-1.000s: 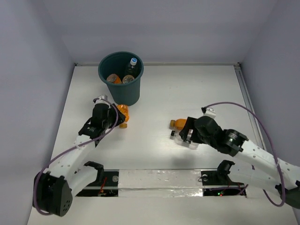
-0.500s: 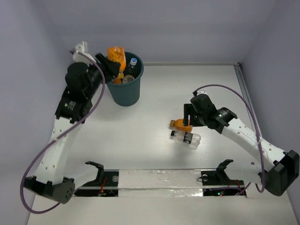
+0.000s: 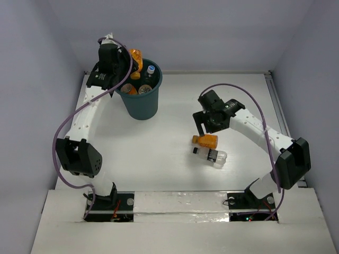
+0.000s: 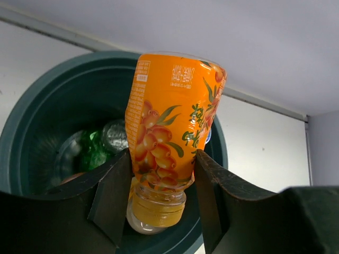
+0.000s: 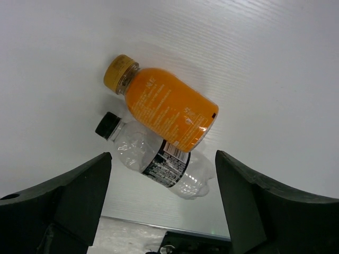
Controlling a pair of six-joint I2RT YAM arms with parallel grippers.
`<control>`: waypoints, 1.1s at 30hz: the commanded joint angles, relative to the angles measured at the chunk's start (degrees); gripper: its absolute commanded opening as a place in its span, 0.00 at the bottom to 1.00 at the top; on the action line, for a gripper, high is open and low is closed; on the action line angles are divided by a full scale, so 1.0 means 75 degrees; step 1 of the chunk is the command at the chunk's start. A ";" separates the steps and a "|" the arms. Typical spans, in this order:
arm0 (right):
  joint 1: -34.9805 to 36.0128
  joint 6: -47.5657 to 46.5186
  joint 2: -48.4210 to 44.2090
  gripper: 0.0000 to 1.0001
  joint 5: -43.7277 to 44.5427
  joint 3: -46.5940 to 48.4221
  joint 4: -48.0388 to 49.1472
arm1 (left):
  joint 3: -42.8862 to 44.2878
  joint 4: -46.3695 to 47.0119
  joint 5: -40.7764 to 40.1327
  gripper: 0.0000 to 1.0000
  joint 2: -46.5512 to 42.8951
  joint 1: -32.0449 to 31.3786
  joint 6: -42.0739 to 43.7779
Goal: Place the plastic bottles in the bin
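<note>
Orange bottle (image 4: 175,121) now above bin rim (image 4: 58,67)

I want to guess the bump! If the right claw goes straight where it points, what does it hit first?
Probably the orange bottle lying on the table, centred ahead of the open right claw. The clear bottle lies against it, so it could touch too.

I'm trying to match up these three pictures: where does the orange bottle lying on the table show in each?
Top view: lying orange bottle, right of centre.
Left wrist: not in it.
Right wrist: the lying orange bottle in the middle.
Shared landmark: the clear bottle right beside it, in both.
</note>
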 commanded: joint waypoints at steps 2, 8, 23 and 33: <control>-0.0122 -0.0518 0.0342 0.87 0.0460 0.0829 -0.0654 | -0.0200 0.0512 0.0043 0.44 -0.0331 0.0023 -0.0138; -0.0403 -0.0905 0.0695 0.91 0.0355 0.1147 -0.0854 | -0.0588 0.0384 -0.0004 0.75 -0.0214 0.0023 -0.0186; -0.0404 -0.1374 0.1983 0.96 -0.0781 0.1311 -0.0936 | -0.1041 0.0419 0.1132 0.83 -0.2202 -0.0386 -0.0127; -0.0404 -0.1339 0.2664 0.95 -0.0736 0.1288 -0.0831 | -0.3633 0.0185 0.2058 0.82 -0.4665 -0.0387 -0.0127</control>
